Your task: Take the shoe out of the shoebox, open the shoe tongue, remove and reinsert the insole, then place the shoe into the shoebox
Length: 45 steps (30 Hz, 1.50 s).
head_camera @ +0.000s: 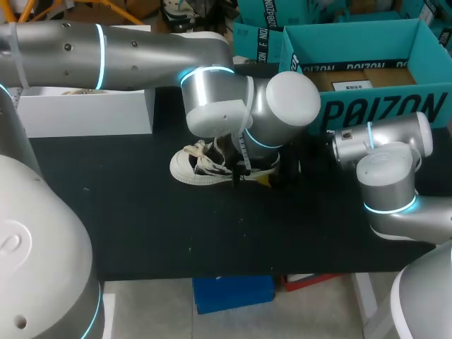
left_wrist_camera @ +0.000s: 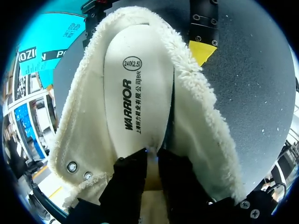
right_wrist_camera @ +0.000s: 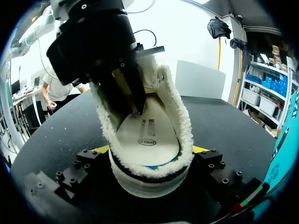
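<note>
You see a white shoe (head_camera: pixel 205 166) with black markings, its fleece lining (left_wrist_camera: pixel 196 107) and insole (left_wrist_camera: pixel 138 98) cream, the insole printed black. Behind the shoe, the shoebox (head_camera: pixel 381 106) is teal with black lettering; the table (head_camera: pixel 176 226) is black.

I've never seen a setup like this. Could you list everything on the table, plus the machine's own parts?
shoe: one, white with black trim and cream fleece lining, mid-table, outside the shoebox
insole: one, cream, inside the shoe
shoebox: one, teal, open, far right of the table
white box: one, white, far left of the table
table: one, black top
left arm: one, silver, comes in from the left, over the shoe
left gripper: one, black, down inside the shoe at the insole
right arm: one, silver, at the right
right gripper: one, black with yellow tips, clamped on the shoe's heel from both sides
</note>
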Tool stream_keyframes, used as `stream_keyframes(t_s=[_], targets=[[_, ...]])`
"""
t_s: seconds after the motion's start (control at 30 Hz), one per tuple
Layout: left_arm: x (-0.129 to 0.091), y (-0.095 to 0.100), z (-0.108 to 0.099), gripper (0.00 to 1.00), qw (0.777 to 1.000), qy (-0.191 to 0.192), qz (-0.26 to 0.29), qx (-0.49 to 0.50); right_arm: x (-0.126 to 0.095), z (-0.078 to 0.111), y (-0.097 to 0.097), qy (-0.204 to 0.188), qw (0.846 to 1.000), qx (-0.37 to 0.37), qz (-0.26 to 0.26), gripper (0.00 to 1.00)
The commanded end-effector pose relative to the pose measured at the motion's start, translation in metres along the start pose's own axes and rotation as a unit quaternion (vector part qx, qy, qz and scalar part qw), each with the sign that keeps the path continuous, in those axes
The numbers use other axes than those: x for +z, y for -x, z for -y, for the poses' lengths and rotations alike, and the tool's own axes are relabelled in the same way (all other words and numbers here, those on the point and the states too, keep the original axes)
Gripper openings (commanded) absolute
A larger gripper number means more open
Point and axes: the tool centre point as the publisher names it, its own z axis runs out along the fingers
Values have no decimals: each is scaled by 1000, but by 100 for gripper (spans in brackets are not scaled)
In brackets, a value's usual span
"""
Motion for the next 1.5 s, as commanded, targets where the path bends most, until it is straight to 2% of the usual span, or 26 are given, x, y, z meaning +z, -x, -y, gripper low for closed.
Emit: stream_keyframes(t_s=[0.03,0.23,0.5,0.8,1.1,1.5], targets=[[139,1,3,0,1000,8,-6,6,-3,3,2,0,1000,1,0,0],[127,-1,7,0,999,-10,-34,2,-3,3,2,0,1000,1,0,0],[84,-9,11,0,995,-58,-80,0,-3,3,2,0,1000,1,0,0],[47,-21,14,0,988,-97,-116,8,-3,3,2,0,1000,1,0,0],[-6,-14,8,0,977,-160,-144,-14,-3,3,2,0,1000,1,0,0],[-38,-7,10,0,968,-193,-158,-22,-3,3,2,0,1000,1,0,0]])
